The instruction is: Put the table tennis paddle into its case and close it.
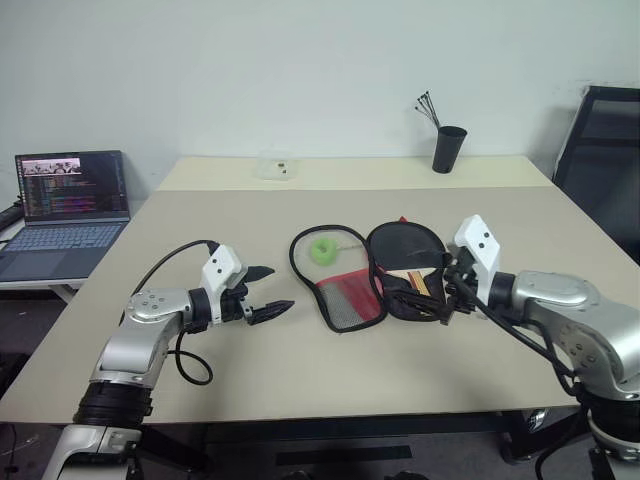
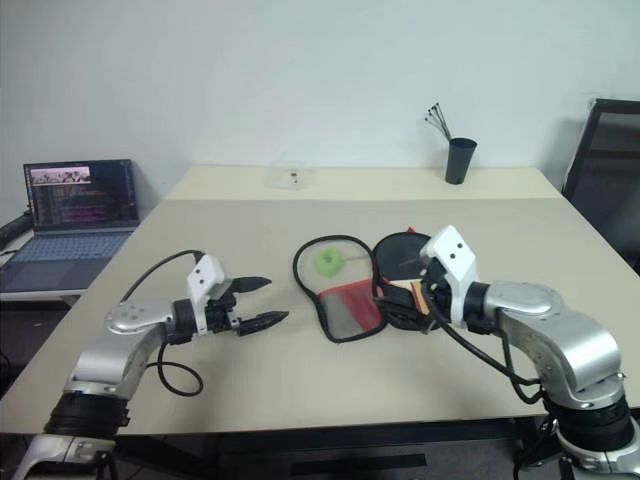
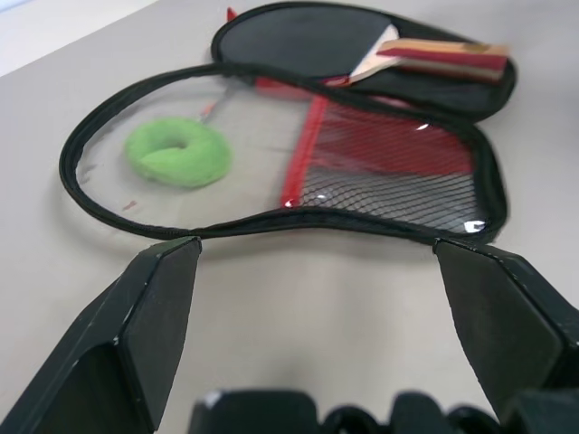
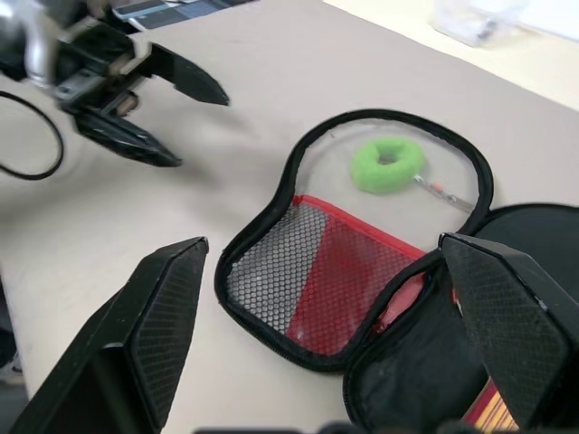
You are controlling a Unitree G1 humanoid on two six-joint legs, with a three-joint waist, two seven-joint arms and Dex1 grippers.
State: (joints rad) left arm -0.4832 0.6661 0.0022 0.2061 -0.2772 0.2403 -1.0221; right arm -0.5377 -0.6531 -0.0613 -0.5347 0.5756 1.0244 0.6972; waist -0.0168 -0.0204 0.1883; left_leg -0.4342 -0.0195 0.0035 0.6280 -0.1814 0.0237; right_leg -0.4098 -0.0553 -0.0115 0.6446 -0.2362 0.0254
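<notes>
The case [image 1: 340, 282] lies unzipped and spread flat in the middle of the table [image 1: 300, 360]. Its clear lid half with the red mesh pocket [image 3: 380, 172] is on the left, with the green ball charm [image 1: 323, 251] lying under it. The table tennis paddle [image 3: 308, 41] rests in the right half, black face up, and its wooden handle [image 3: 443, 59] points toward the front edge of the table. My left gripper [image 1: 275, 290] hovers open just left of the lid half, nothing in it. My right gripper [image 1: 447, 290] is open above the paddle's handle end, apart from it.
An open laptop [image 1: 70, 200] stands on a side desk at the left. A black cup with sticks [image 1: 449, 148] and a small clear box [image 1: 275, 167] stand on the far part of the table. A black chair [image 1: 605, 150] is at the right.
</notes>
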